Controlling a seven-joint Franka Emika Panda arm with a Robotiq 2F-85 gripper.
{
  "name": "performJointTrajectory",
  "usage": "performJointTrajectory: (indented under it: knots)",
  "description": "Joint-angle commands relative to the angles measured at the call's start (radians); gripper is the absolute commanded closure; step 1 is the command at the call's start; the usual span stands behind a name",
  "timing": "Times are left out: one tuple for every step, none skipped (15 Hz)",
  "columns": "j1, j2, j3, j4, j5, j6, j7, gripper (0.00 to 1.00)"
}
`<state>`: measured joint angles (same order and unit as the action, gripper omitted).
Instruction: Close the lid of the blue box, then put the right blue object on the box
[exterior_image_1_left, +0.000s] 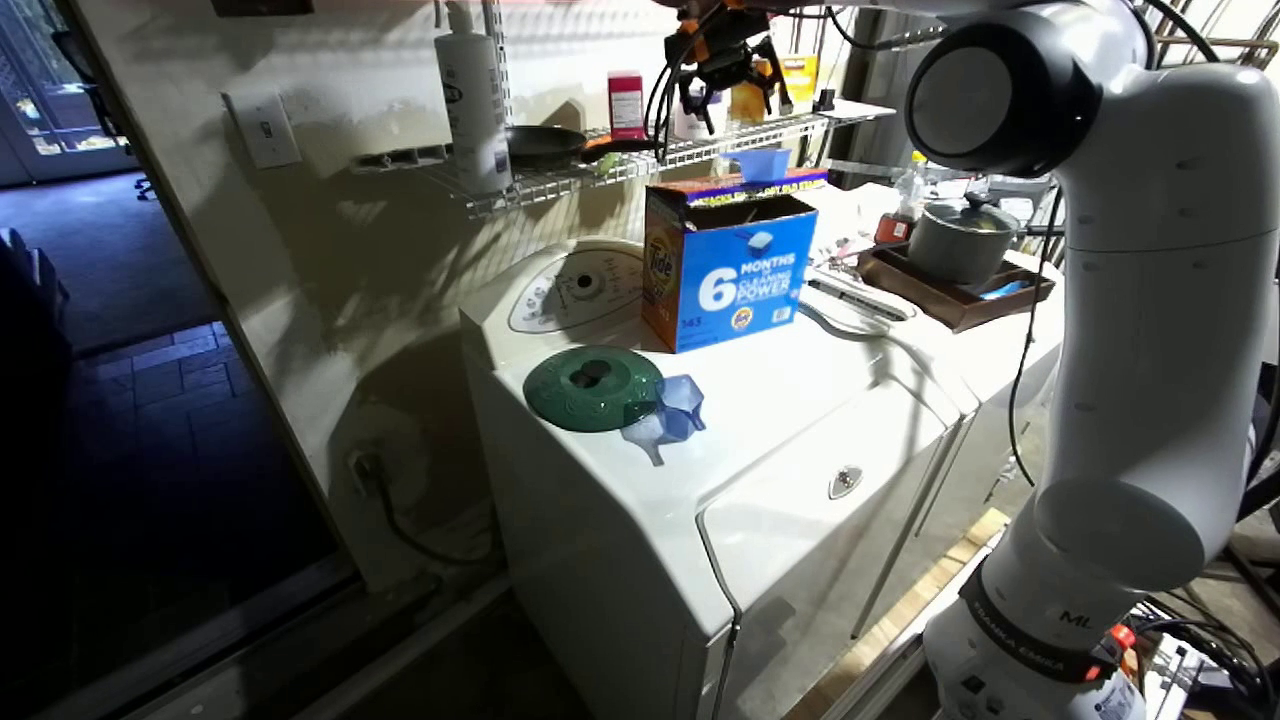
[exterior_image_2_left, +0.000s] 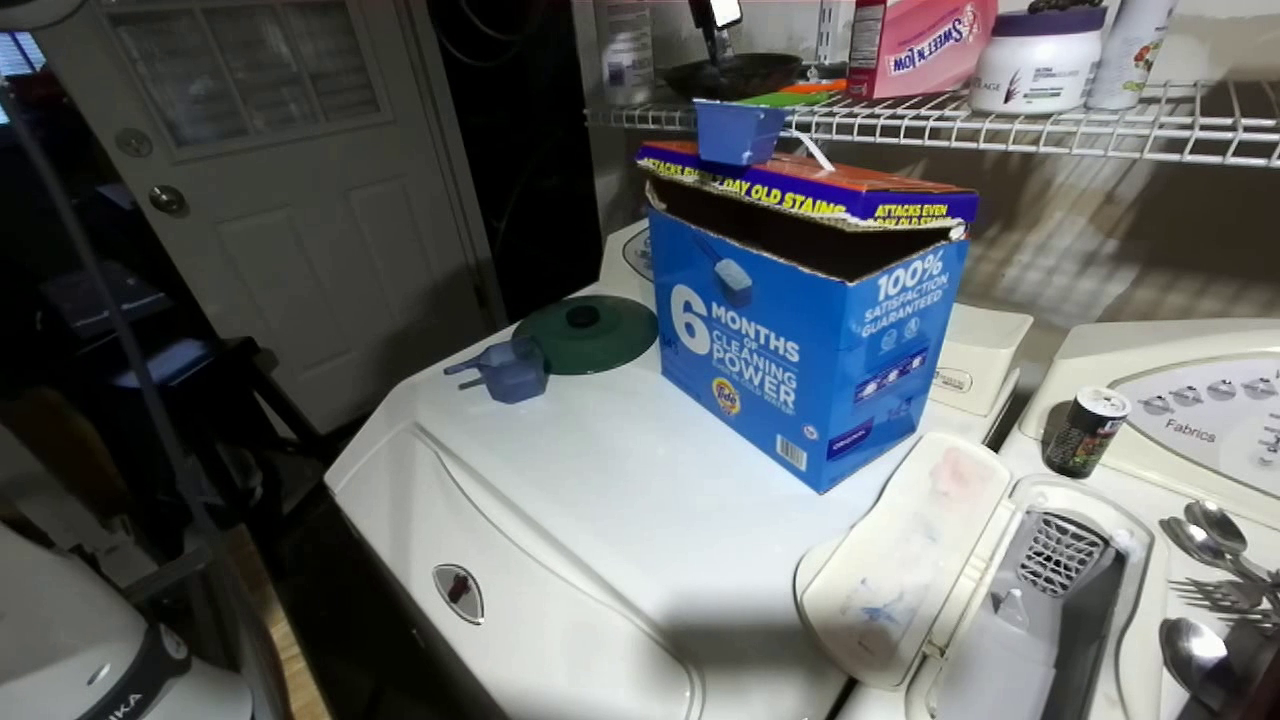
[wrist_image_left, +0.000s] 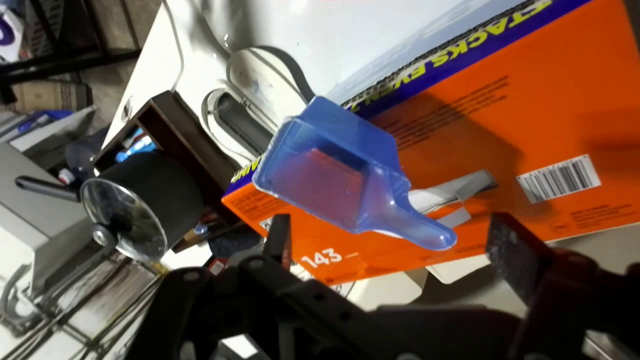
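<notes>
The blue box (exterior_image_1_left: 745, 290) stands upright on the white machine; it also shows in an exterior view (exterior_image_2_left: 760, 330). Its lid (exterior_image_2_left: 880, 185), orange on top with a purple edge, lies over the back; a dark gap shows between its front edge and the box front. A blue scoop (wrist_image_left: 325, 180) sits on the lid, also in both exterior views (exterior_image_1_left: 760, 165) (exterior_image_2_left: 738, 130). Paler blue scoops (exterior_image_1_left: 665, 420) lie by the green disc (exterior_image_1_left: 595, 388); I cannot tell which is the right blue object. My gripper (wrist_image_left: 390, 227) is open and empty above the lid, apart from the scoop.
A wire shelf (exterior_image_2_left: 900, 125) behind the box holds a pan (exterior_image_1_left: 545, 143), a bottle (exterior_image_1_left: 472, 110) and a pink box (exterior_image_2_left: 920, 45). A brown tray (exterior_image_1_left: 960, 305) with a pot (exterior_image_1_left: 962, 240) and an open white case (exterior_image_2_left: 900, 570) stand beside the box.
</notes>
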<state>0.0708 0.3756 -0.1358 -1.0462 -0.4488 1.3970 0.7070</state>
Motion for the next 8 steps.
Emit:
performJointTrajectory:
  knots:
    - [0.047, -0.123, 0.008, -0.195, -0.117, 0.16, -0.006, 0.0]
    - [0.051, -0.152, 0.012, -0.247, -0.129, 0.222, -0.001, 0.0]
    - [0.05, -0.178, 0.014, -0.293, -0.136, 0.291, 0.007, 0.0]
    - [0.055, -0.205, 0.017, -0.338, -0.144, 0.344, 0.017, 0.0]
    - [0.054, -0.232, 0.018, -0.384, -0.147, 0.412, 0.025, 0.0]
    - [0.054, -0.259, 0.017, -0.429, -0.146, 0.463, 0.034, 0.0]
    - [0.053, -0.287, 0.015, -0.476, -0.146, 0.512, 0.046, 0.0]
    - [0.054, -0.318, 0.014, -0.521, -0.144, 0.55, 0.061, 0.0]
